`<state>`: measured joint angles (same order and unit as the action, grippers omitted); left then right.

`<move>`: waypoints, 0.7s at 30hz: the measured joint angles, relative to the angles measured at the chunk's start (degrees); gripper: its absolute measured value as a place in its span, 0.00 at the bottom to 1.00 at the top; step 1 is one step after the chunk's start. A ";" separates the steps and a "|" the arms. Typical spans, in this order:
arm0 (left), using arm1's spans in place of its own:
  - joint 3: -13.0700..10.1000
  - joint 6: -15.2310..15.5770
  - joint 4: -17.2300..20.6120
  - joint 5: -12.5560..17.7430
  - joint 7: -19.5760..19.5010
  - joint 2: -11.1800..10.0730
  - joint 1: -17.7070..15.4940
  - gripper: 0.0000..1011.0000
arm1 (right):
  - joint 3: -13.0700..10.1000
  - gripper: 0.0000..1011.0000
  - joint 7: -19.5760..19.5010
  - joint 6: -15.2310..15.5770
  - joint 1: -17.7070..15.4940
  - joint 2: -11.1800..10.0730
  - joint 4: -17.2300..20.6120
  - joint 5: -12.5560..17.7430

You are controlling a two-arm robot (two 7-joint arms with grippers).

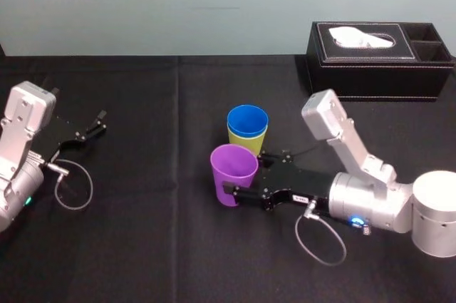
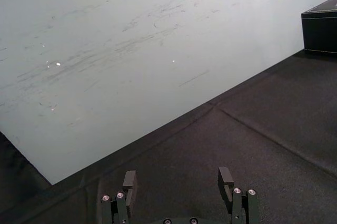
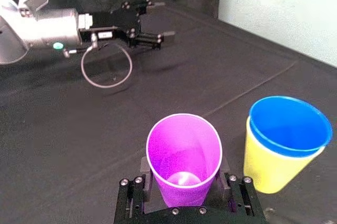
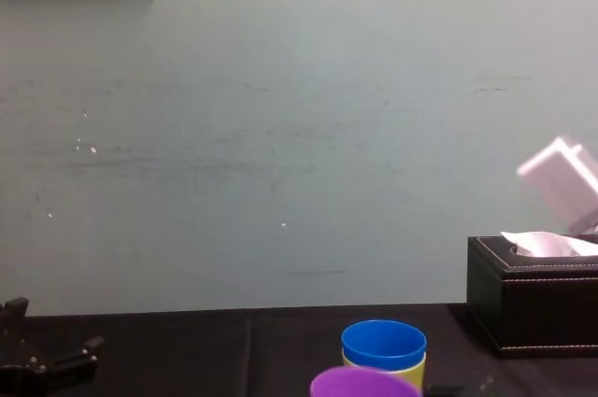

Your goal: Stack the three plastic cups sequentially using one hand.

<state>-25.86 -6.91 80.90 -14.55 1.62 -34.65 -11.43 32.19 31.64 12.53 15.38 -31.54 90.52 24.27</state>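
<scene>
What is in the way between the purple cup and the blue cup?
Nothing visible. The right hand holds the purple cup right beside the blue cup, which sits in the yellow-green cup with its top open. The left hand rests far off.

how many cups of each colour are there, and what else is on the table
purple cup: 1, between the jaws of the right gripper
yellow-green cup: 1
blue cup: 1, nested in the yellow-green cup
tissue box: 1
grippers: 2, the left gripper open, parked on the left
total: 6
</scene>
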 joint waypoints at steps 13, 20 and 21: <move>0.00 0.00 0.00 0.00 0.00 0.00 0.00 1.00 | -4.68 0.72 -3.22 4.65 -1.35 -3.78 9.00 3.46; 0.00 0.00 0.00 0.00 0.00 0.00 0.00 1.00 | -5.93 0.72 -4.42 5.82 -0.23 -4.65 11.22 4.57; 0.00 0.00 0.00 0.00 0.00 0.00 0.00 1.00 | -5.98 0.72 -4.52 5.91 -0.02 -4.67 11.29 4.62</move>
<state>-25.86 -6.90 80.90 -14.55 1.62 -34.65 -11.43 26.20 27.12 18.44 15.35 -36.21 101.81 28.89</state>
